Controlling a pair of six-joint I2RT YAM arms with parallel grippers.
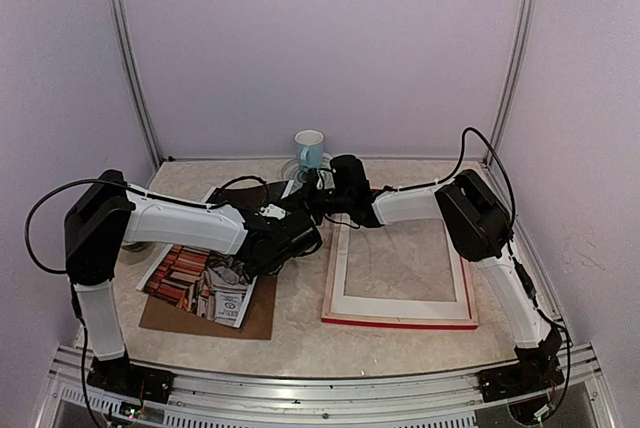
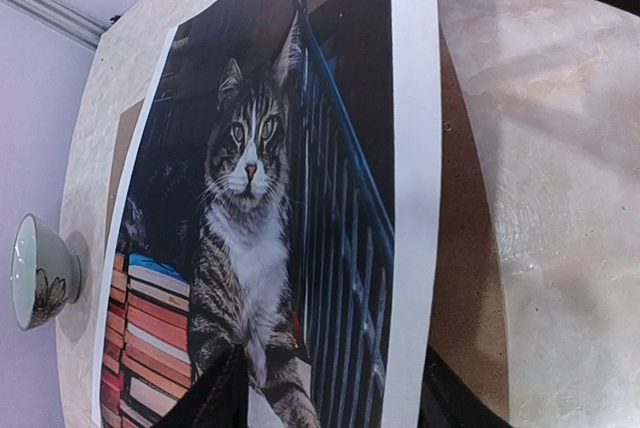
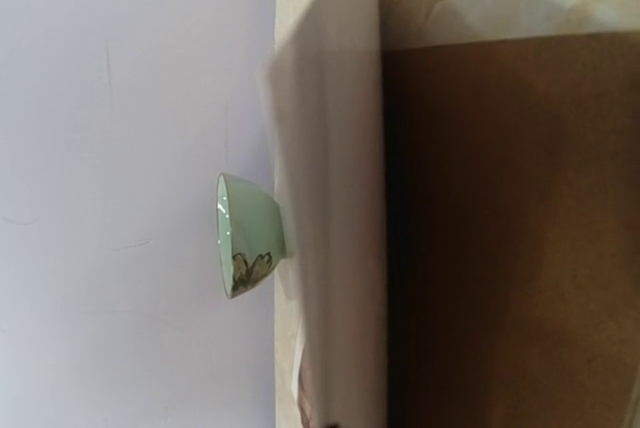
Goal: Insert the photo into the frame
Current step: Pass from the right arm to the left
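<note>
The photo (image 2: pixel 250 188), a glossy print of a tabby cat and stacked books, lies on the left of the table (image 1: pixel 200 283). Its right side is lifted and curved. In the right wrist view its white reverse (image 3: pixel 335 248) runs down towards my right gripper's jaws, which hardly show. My right gripper (image 1: pixel 330 198) reaches across from the right and is shut on the photo's far edge. My left gripper (image 2: pixel 330 393) stands open, one finger over the print and the other beyond its white border. The frame (image 1: pixel 400 320) lies reverse side up at the right, its red edge facing the front.
A brown backing board (image 1: pixel 255 318) lies under the photo. A pale green bowl (image 2: pixel 40 273) stands by the left wall. A white and blue mug (image 1: pixel 310 148) stands at the back. Side walls close in the table.
</note>
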